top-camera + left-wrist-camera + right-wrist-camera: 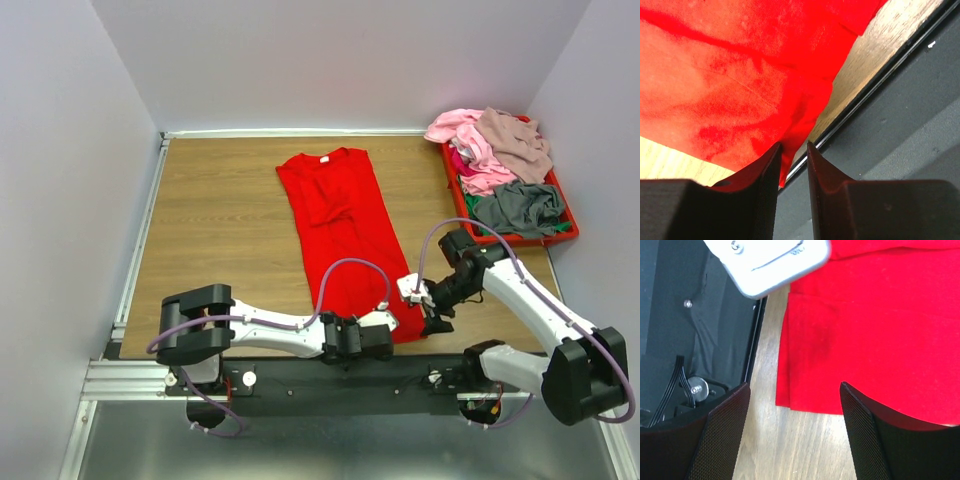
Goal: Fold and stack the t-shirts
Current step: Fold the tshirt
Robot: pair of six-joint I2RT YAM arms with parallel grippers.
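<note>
Red t-shirt [345,235]: flat, lengthwise mid-surface, hem at near edge. Left gripper [792,146]: narrow, closing on hem fabric. Right gripper [795,385]: spread wide above hem's right corner, holding nothing. Other t-shirts [495,160]: heaped in tray [525,240], far right corner.

Bright red t-shirt [340,230]; pink t-shirt [460,135]; mauve-beige t-shirt [515,140]; grey t-shirt [520,205]; red tray [522,240]; brown wood-grain table [220,220].

Right gripper [794,386] spread wide over red t-shirt [880,340] corner on table [765,450]
</note>
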